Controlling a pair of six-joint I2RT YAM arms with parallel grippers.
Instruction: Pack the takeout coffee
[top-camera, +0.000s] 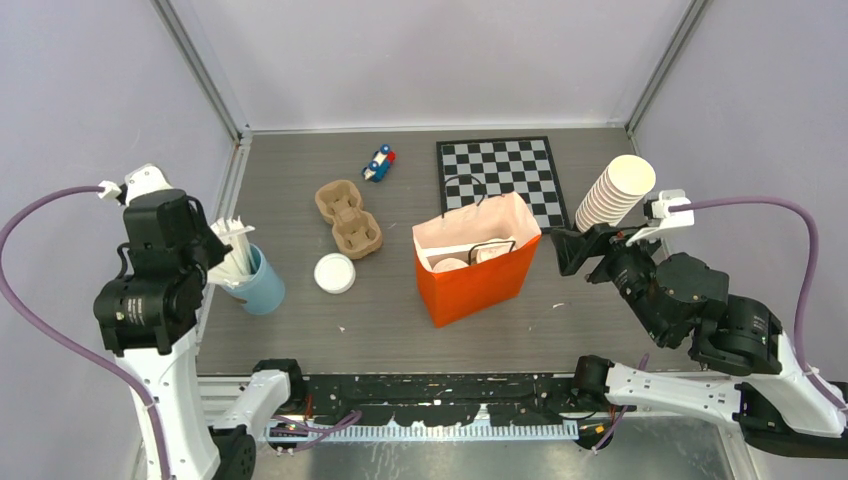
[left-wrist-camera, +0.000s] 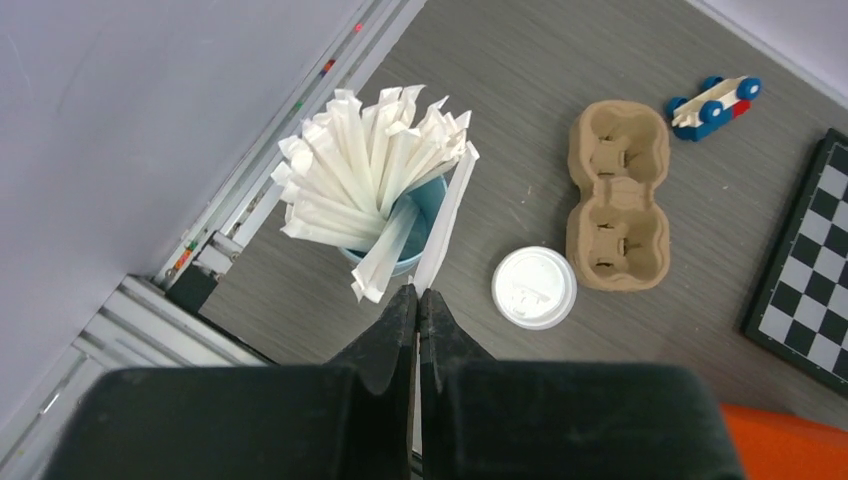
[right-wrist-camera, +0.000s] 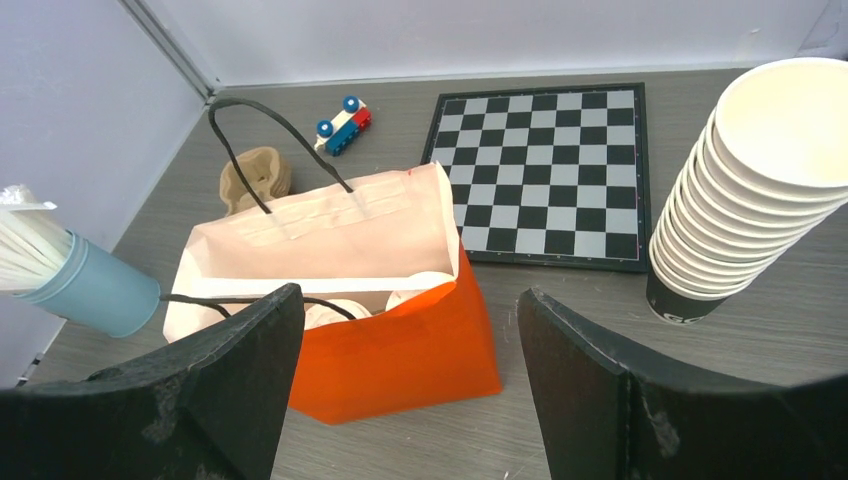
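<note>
- Top cam: 1 orange bag (top-camera: 478, 268) upright mid-bench (top-camera: 400, 320), mouth open. The takeout coffee (top-camera: 451, 265) is inside it, only the white top showing, w/ 1 more pale round thing beside it.
- Left of the bag: 1 loose lid (top-camera: 334, 273), 1 two-well carrier (top-camera: 349, 217), 1 blue cup (top-camera: 262, 288) of straws.
- Far side: 1 toy car (top-camera: 379, 164), 1 chessboard (top-camera: 500, 175), 1 upright cup stack (top-camera: 615, 192).
- Left wrist cam: my left jaws are pinched to a slit on 1 wrapped straw (left-wrist-camera: 445, 220) that leans out past the blue cup's rim. The rest of the bunch is too many to count.
- Right wrist cam: my right jaws are wide apart, gripping nothing, w/ the bag seen between them. 2 black handles on the bag. The stack's rims are too tight to count; it stands just beside the chessboard.
</note>
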